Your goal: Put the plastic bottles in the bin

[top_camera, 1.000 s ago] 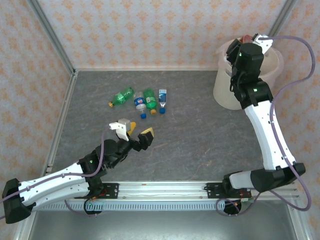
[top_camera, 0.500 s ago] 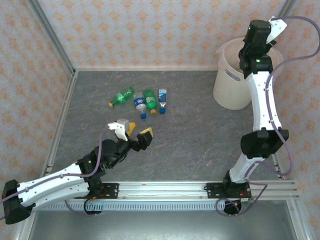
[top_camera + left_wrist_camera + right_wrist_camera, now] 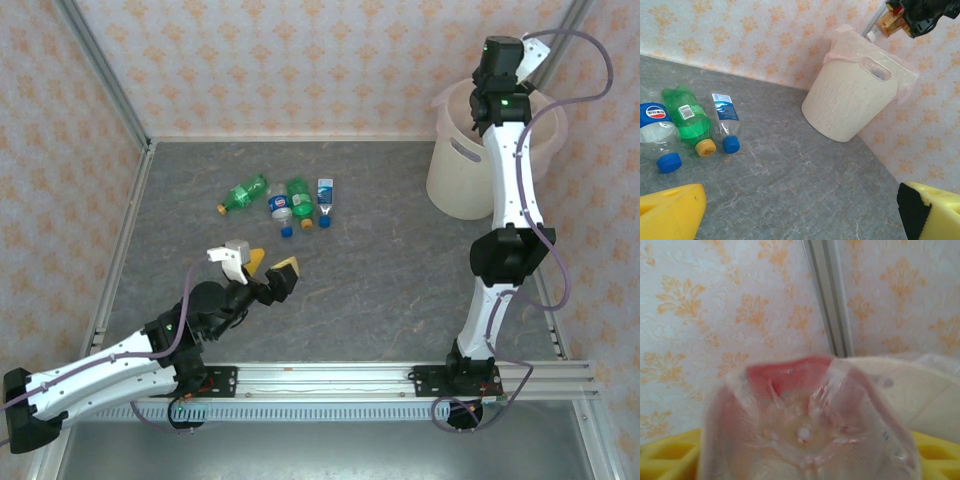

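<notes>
Several plastic bottles lie together at the back middle of the table: a green one point(image 3: 245, 192), a clear one with a blue cap point(image 3: 281, 210), another green one point(image 3: 300, 198) and a small clear one point(image 3: 325, 195). The pale bin point(image 3: 460, 180) stands at the back right. My right gripper point(image 3: 805, 460) is raised above the bin's rim point(image 3: 920, 385). A blurred clear bottle with a red label point(image 3: 805, 425) sits between its yellow fingers; whether they still grip it is unclear. My left gripper point(image 3: 262, 265) hangs open and empty over the table, short of the bottles.
Patterned walls close in the back and both sides. A metal corner post point(image 3: 827, 300) rises just behind the bin. Bare grey tabletop point(image 3: 805, 170) stretches between the bottle cluster point(image 3: 690, 125) and the bin point(image 3: 850, 105).
The right arm has straightened up and moved its bottle sideways and lower, still above the bin. The left arm has drawn back slightly, still open.
</notes>
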Tool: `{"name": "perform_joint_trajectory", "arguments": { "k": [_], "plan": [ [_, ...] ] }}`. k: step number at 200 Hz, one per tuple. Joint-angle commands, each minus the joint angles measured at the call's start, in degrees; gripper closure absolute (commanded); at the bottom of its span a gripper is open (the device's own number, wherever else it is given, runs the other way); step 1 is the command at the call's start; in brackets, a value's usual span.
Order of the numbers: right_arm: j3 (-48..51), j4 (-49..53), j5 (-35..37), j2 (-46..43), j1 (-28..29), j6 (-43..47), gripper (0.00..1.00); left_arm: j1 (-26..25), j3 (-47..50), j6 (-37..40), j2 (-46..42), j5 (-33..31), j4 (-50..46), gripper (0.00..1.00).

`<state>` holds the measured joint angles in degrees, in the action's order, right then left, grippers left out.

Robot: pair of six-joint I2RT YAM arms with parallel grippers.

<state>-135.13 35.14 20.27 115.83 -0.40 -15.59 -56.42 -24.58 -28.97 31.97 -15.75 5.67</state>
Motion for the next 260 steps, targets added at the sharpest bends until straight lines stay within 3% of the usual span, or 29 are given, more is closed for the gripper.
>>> {"name": "perform_joint_trajectory", "arguments": {
  "k": [1,87,162,219,260],
  "plan": [
    [-1.5,2.9,-1.2,-0.4,-0.1,-1.2,0.0,-0.2,-0.8,-0.9,-1.0,-1.8,-2.3,0.01],
    [-1.1,2.3,-0.8,-6.2,1.5,1.4,0.0,-0.2,-0.8,-0.8,0.8,-2.7,-1.4,0.01],
    [1.9,2.2,0.1,-10.8,8.5,1.8,0.0,-0.2,-1.0,-2.0,2.4,-5.7,-2.5,0.01],
    [16.0,-1.4,-1.6,-21.3,16.0,0.0,0.0,0.3,-2.0,-3.3,5.5,-9.7,-3.4,0.01],
    [33.3,-6.4,-6.2,-33.1,20.4,-2.3,0.0,3.0,-3.0,-3.7,7.6,-11.7,-4.5,0.01]
  ]
}}
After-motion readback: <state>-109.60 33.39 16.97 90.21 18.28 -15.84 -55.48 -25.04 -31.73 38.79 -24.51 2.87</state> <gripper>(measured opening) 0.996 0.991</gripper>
